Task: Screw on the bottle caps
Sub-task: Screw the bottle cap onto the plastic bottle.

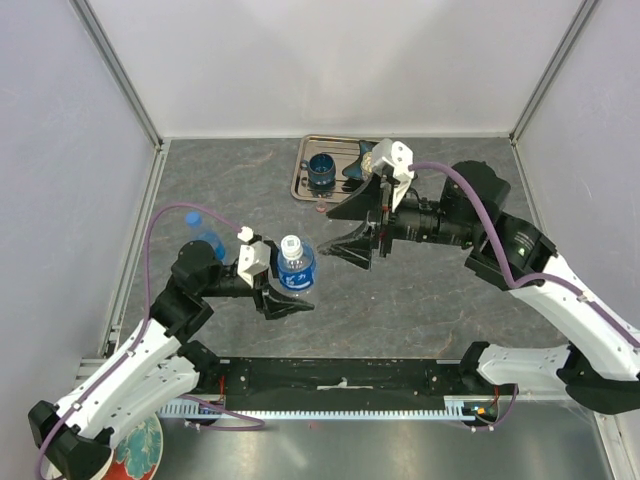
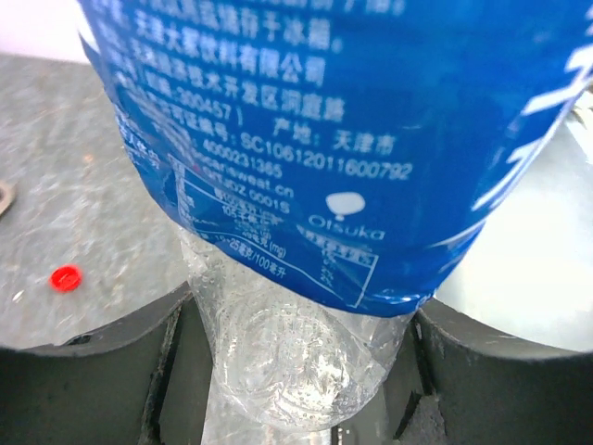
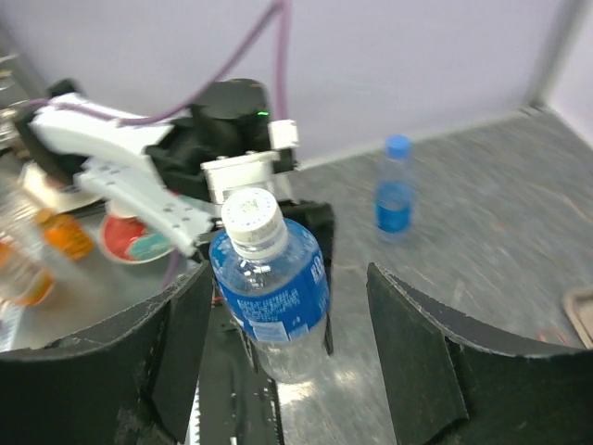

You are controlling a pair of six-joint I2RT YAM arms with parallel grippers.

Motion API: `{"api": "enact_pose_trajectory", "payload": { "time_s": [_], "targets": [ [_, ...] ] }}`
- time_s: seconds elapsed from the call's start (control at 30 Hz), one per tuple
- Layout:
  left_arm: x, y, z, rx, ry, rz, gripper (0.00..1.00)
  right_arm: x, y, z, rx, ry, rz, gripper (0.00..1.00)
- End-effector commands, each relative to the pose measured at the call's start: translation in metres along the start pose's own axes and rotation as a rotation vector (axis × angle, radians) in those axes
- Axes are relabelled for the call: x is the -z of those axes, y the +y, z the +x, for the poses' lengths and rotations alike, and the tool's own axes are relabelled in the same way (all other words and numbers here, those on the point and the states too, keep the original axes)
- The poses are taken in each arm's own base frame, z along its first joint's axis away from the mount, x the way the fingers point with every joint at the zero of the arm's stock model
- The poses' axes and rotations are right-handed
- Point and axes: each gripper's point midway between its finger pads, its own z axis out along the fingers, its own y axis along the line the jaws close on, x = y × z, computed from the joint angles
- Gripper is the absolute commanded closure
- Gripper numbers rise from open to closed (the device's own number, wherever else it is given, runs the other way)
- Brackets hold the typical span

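A clear bottle [image 1: 297, 270] with a blue label and a white cap [image 1: 290, 244] on its neck is held upright above the table. My left gripper [image 1: 288, 284] is shut on its lower body. The left wrist view shows that bottle [image 2: 306, 167] filling the frame between the dark fingers [image 2: 93, 380]. My right gripper [image 1: 330, 233] stands open just right of the bottle, jaws apart, touching nothing. From the right wrist, the white cap [image 3: 251, 214] and bottle [image 3: 274, 297] sit ahead between the spread fingers [image 3: 408, 352]. A second bottle [image 1: 206, 238] with a blue cap stands at the left. A red cap [image 2: 65, 277] lies loose on the table.
A metal tray [image 1: 304, 182] at the back holds a dark blue cup [image 1: 322, 171] and a dark blue object [image 1: 364, 160]. The red cap [image 1: 320, 210] lies just in front of the tray. Grey walls close the sides and back.
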Motion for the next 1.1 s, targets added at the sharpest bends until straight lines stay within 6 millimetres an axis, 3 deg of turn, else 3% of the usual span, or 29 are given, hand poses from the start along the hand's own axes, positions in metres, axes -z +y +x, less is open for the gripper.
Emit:
{"api": "enact_pose_trajectory", "payload": {
  "time_s": [0.0, 0.13, 0.3, 0.4, 0.67, 1.07],
  "targets": [
    [0.005, -0.05, -0.026, -0.062, -0.023, 0.272, 0.98, -0.003, 0.055, -0.013, 0.064, -0.026, -0.408, 0.24],
    [0.008, -0.068, -0.026, -0.072, -0.013, 0.369, 0.98, -0.004, 0.067, -0.02, 0.057, -0.057, -0.526, 0.23],
    [0.009, -0.075, -0.02, -0.059, 0.002, 0.411, 0.98, -0.002, 0.078, -0.032, 0.063, -0.094, -0.614, 0.23],
    [0.008, -0.074, -0.018, -0.056, 0.005, 0.408, 0.98, -0.003, 0.084, -0.036, 0.039, -0.107, -0.664, 0.23],
    [0.003, -0.066, -0.019, -0.05, 0.005, 0.369, 0.98, -0.024, 0.076, -0.024, -0.005, -0.065, -0.696, 0.23],
    [-0.002, -0.056, -0.02, -0.022, 0.005, 0.314, 0.98, -0.023, 0.08, -0.015, -0.024, -0.055, -0.754, 0.3]
  ]
}}
